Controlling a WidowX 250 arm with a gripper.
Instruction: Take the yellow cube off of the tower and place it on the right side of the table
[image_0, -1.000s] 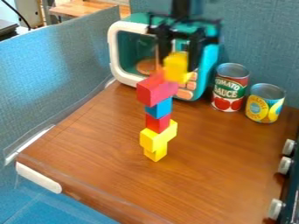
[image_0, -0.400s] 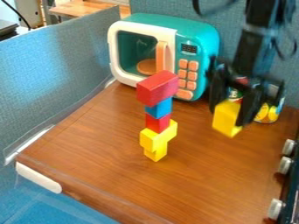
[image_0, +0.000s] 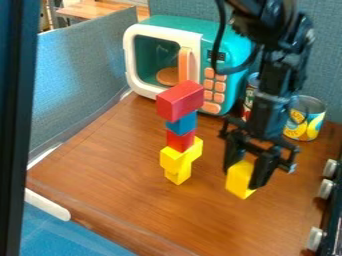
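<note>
Yellow block (image_0: 238, 181) pinched in gripper (image_0: 244, 175), fingers parted to its width; held right of tower (image_0: 182, 123), table (image_0: 120, 170) contact unclear.

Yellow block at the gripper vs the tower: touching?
Apart. In the camera view, brown tabletop shows plainly between the yellow block and the tower.

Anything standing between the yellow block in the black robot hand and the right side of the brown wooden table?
Nothing visible does. The block, in the hand, is on or just above the right side of the table; the tower of red, blue and yellow blocks is to its left.
</note>
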